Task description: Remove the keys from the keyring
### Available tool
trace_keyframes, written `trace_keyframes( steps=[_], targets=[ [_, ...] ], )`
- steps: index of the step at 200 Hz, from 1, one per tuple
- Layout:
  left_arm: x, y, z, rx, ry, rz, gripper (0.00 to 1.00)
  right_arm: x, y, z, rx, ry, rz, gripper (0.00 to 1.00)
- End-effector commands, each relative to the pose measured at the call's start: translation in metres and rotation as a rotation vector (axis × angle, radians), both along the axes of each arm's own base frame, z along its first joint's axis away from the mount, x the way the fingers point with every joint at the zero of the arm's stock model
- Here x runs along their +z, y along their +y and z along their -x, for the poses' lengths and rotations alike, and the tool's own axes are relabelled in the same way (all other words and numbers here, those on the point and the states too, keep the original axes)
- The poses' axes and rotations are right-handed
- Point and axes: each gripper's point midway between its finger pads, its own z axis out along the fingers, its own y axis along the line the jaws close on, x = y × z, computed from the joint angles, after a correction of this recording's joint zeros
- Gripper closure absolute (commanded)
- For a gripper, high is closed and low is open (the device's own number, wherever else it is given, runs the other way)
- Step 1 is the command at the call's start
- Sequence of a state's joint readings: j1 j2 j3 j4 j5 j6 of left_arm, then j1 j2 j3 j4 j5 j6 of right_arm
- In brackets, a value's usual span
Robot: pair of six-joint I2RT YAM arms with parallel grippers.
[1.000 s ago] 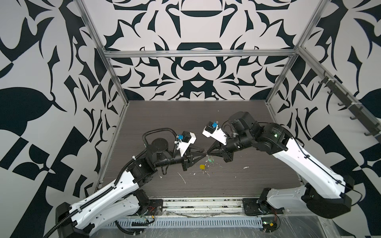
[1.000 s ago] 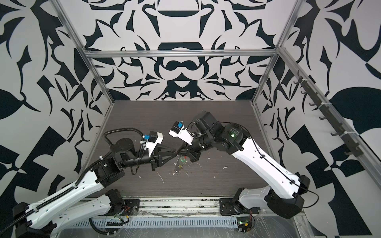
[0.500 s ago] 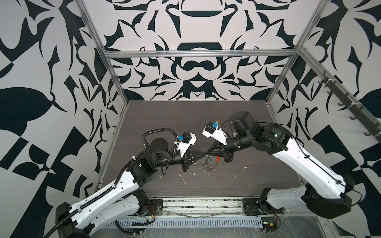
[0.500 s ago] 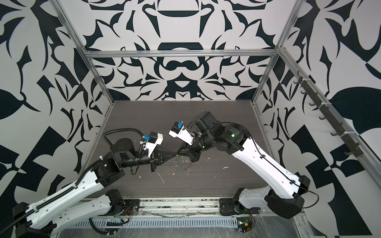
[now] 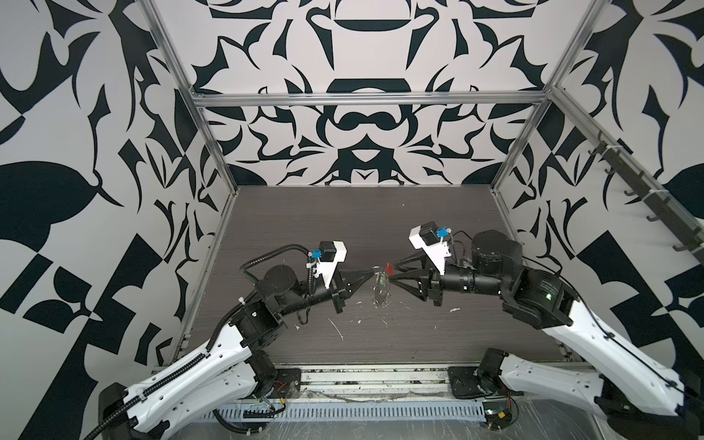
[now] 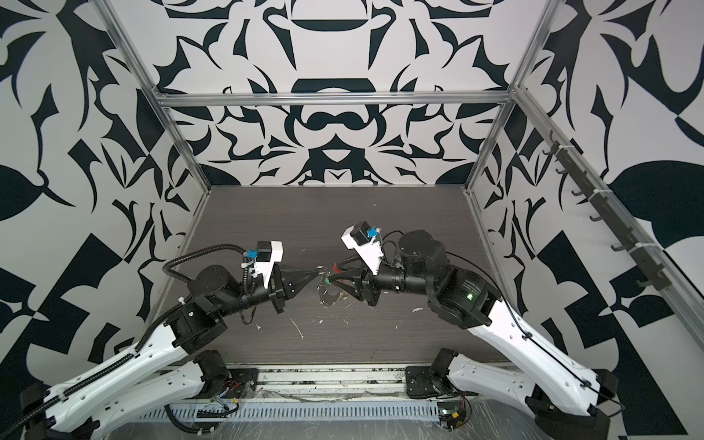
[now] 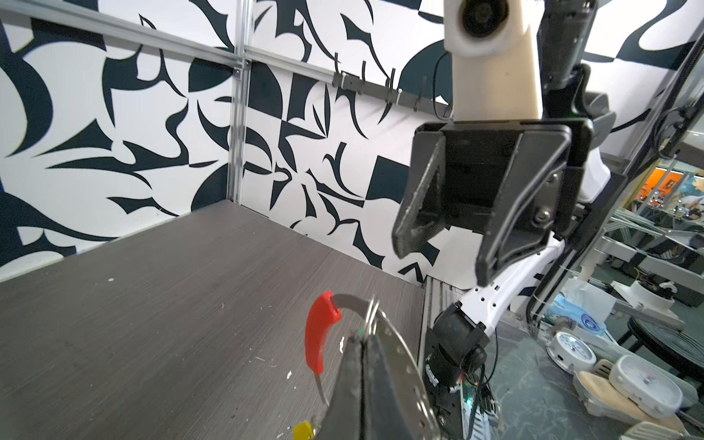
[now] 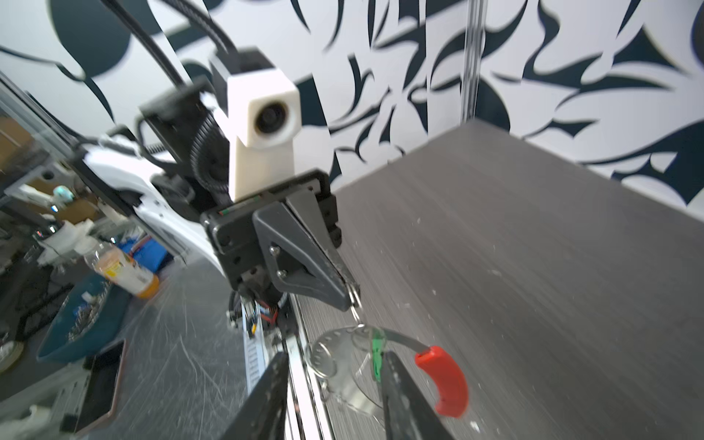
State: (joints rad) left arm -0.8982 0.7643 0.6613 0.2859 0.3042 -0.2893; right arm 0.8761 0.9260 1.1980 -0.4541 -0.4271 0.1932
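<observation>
The keyring (image 8: 329,354), a thin grey metal hoop with a flat band dotted with small holes, is hung upright over the middle of the tabletop (image 5: 343,228), slightly toward the front edge. Its lower rim is well clear of the surface. In the top left view it is seen almost edge-on, as a narrow oval whose long axis runs toward the front edge. Its curved red section (image 5: 388,268), of smooth plastic, sits at the upper end and is turned toward the right end effector (image 5: 393,272).

The left end effector (image 5: 371,270) is pinched fully together on a small wire loop (image 8: 356,304), and the hoop hangs from that loop. The right end effector is held partly open, its black tapered jaws standing apart just in front of the red section. Nothing is gripped between them, and no contact with the hoop can be made out.

Of the keys (image 8: 376,364) only the plastic tags are seen. A thin green tag (image 8: 377,348) lies across the band near the wire loop, and a yellow tag (image 7: 303,430) shows beneath the left end effector. The tabletop is dark grey with a fine wood grain and is scattered with white flecks (image 5: 337,329).
</observation>
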Motion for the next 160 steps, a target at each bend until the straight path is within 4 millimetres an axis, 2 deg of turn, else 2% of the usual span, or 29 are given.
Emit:
trace_keyframes(
  steps=[1,25,59,140,160],
  targets=[
    [0.025,0.007,0.001,0.022,-0.048,0.102,1.0,0.028,0.011,-0.005,0.003,-0.026,-0.149,0.6],
    [0.031,0.008,0.001,0.023,-0.056,0.131,1.0,0.014,0.02,-0.003,0.046,-0.002,-0.143,0.57],
    [0.039,0.01,0.001,0.023,-0.056,0.17,1.0,0.002,0.028,-0.007,0.056,0.01,-0.132,0.6],
    [0.047,0.015,-0.001,0.049,-0.057,0.199,1.0,0.004,0.02,-0.004,0.042,-0.018,-0.144,0.52],
    [0.048,0.018,-0.004,0.074,-0.055,0.208,1.0,0.007,0.02,0.002,0.07,-0.012,-0.175,0.46]
  ],
)
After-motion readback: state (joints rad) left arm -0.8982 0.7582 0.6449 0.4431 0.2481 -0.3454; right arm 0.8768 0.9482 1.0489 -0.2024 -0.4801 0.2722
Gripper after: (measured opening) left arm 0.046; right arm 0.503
